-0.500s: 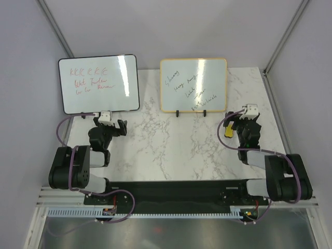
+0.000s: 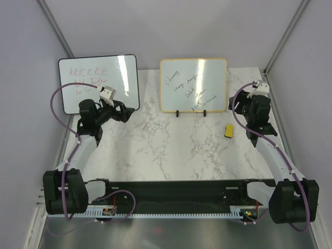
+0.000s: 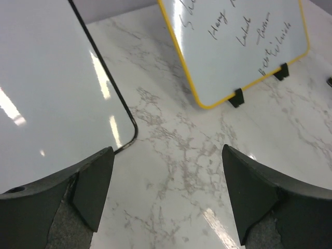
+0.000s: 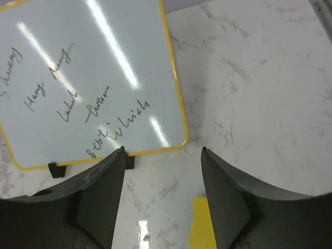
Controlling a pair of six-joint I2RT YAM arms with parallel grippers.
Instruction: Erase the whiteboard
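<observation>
The whiteboard [image 2: 193, 85], yellow-framed on two black feet, stands at the back centre with dark handwriting on it. It also fills the upper left of the right wrist view, whiteboard [image 4: 93, 78], and the upper right of the left wrist view, whiteboard [image 3: 233, 41]. A yellow eraser [image 2: 228, 131] lies on the marble in front of the board's right foot. My right gripper [image 2: 239, 106] hovers to the right of the board, open and empty [image 4: 163, 149], with the eraser [image 4: 202, 223] below it. My left gripper [image 2: 120, 111] hangs open and empty [image 3: 167, 150] left of the board.
A black-framed board [image 2: 98, 83] with red writing leans at the back left, just behind my left gripper; its corner, black-framed board [image 3: 46, 93], shows in the left wrist view. Grey walls close the sides and back. Bare marble table [image 2: 166, 150] lies between the arms.
Both arms have reached a little further toward the back. The right gripper has left the eraser, which lies where it was.
</observation>
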